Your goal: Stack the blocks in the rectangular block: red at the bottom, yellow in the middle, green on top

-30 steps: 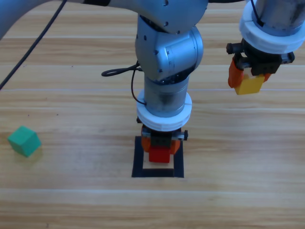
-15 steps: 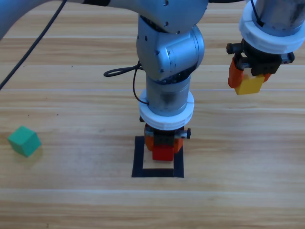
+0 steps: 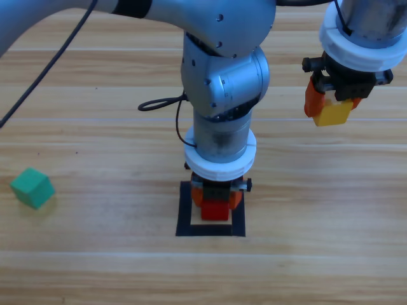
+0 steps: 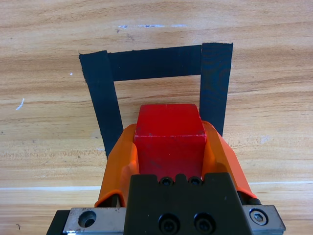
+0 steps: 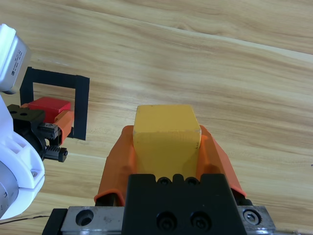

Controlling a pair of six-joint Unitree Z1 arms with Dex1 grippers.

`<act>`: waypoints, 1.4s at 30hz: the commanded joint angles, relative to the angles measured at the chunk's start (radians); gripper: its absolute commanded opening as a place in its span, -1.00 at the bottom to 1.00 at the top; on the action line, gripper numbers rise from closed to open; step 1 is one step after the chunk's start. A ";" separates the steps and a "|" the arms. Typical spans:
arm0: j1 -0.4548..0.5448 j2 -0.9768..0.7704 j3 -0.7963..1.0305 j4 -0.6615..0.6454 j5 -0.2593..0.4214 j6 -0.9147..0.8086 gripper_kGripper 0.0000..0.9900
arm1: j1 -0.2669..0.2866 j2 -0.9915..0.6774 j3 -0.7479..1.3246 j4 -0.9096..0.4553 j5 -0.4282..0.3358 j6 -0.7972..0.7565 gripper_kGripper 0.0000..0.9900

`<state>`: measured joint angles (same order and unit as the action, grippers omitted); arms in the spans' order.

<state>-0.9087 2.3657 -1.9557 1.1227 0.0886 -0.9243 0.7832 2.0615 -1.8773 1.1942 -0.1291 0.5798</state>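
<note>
My left gripper (image 3: pixel 215 202) reaches straight down into the black tape square (image 3: pixel 183 213) and is shut on the red cube (image 3: pixel 215 212). In the left wrist view the red cube (image 4: pixel 169 132) sits between the orange jaws, over the wood inside the tape square (image 4: pixel 101 98). My right gripper (image 3: pixel 332 101) hangs high at the upper right, shut on the yellow cube (image 3: pixel 332 112); its wrist view shows the yellow cube (image 5: pixel 166 132) held well above the table. The teal-green cube (image 3: pixel 32 187) lies on the table at the far left.
The left arm's grey body (image 3: pixel 222 70) and a black cable (image 3: pixel 162 101) fill the middle of the high view. In the right wrist view the left arm (image 5: pixel 17 161) and the red cube (image 5: pixel 48 105) show at the left.
The left gripper has sunk lower into the tape square with the red cube. The right arm and the green cube have stayed still.
</note>
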 commanded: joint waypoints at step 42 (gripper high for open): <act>-0.021 -0.031 0.095 -0.072 -0.006 -0.048 0.97 | 0.019 0.040 0.012 -0.005 -0.001 0.017 -1.00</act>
<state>-0.9087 2.3519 -1.8997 1.0665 0.0885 -0.9557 0.7832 2.0616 -1.8773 1.1942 -0.1290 0.5850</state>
